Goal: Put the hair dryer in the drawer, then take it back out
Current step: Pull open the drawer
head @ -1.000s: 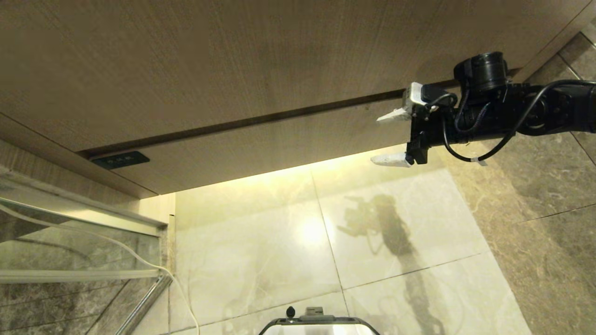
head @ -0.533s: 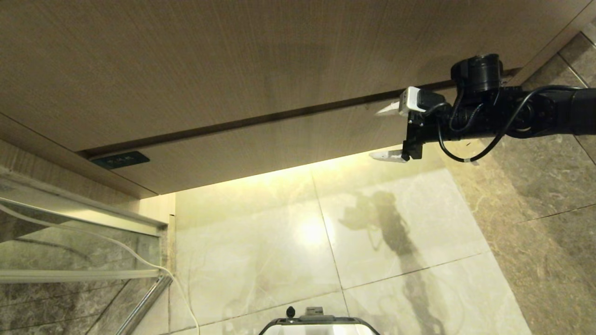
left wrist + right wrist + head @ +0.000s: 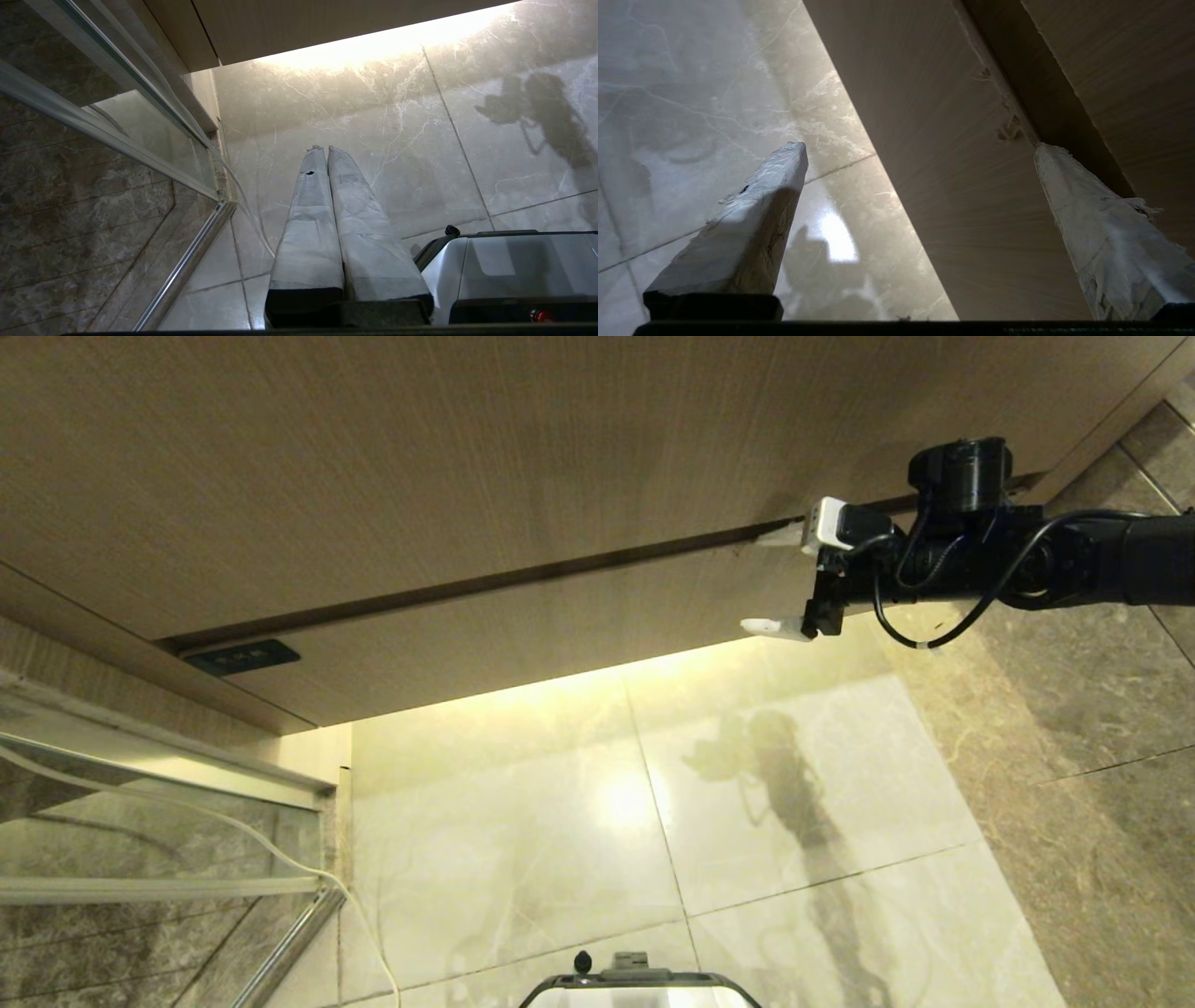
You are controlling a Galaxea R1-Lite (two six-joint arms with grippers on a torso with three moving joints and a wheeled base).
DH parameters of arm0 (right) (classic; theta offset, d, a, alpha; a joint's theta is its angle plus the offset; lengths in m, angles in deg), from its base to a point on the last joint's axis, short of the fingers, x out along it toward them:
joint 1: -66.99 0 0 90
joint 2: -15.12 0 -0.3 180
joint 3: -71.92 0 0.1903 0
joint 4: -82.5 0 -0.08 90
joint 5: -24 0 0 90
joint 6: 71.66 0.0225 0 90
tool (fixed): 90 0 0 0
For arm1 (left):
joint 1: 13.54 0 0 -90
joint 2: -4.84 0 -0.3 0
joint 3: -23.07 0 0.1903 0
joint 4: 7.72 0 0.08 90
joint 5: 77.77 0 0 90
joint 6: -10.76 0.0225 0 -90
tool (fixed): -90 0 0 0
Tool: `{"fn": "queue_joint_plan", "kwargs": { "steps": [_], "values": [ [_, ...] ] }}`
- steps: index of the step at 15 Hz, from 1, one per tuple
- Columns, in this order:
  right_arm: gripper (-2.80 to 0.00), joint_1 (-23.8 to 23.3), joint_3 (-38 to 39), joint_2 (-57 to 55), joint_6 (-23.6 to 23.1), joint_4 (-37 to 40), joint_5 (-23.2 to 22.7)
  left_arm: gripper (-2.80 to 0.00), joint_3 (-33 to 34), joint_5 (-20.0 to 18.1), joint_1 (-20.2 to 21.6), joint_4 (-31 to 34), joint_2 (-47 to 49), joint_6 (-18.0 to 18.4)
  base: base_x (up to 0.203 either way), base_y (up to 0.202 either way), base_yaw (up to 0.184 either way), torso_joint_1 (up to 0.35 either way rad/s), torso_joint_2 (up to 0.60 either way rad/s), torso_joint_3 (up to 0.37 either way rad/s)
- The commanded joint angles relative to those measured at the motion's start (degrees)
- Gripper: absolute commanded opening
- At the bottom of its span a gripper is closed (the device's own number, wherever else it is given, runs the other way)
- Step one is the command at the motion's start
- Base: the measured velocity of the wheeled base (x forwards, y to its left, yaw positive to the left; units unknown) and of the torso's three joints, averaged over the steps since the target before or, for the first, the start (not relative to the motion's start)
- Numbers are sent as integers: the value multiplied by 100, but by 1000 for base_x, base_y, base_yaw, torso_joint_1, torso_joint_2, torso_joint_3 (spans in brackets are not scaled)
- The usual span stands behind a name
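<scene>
Right jaws: right gripper spread wide, empty, straddling the drawer front, right of frame.
Left jaws: left gripper pressed together, empty, over floor.

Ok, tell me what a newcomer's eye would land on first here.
The right gripper, jaws wide, straddles the closed drawer front near its right end, one finger at the dark gap above it. Below, glossy marble floor glows under the cabinet. The hair dryer is nowhere in view.

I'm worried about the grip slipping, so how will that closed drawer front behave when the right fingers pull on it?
The drawer front is flat, handleless wood, probably slippery. One right gripper finger sits at the top gap, the likeliest purchase. It looks rigid and should slide, not flex.
</scene>
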Motion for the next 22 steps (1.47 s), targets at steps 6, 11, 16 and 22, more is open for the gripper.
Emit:
{"fn": "queue_joint_plan", "kwargs": {
  "steps": [6,11,16,22],
  "values": [
    [0,-8,-15,-61,-47,-183,-39,-280,6,0,-1,-1,-2,0,0,0,0,0,0,0],
    [0,1,-106,-251,-55,-449,-39,-280,4,0,-1,-1,-11,-1,0,0,0,0,0,0],
    [0,1,-177,-492,5,-365,12,-280,5,0,-1,-1,-5,-1,0,0,0,0,0,0],
    [0,-13,-207,-319,285,-108,-3,-280,0,0,-1,-1,-11,-1,0,0,0,0,0,0]
  ]
}}
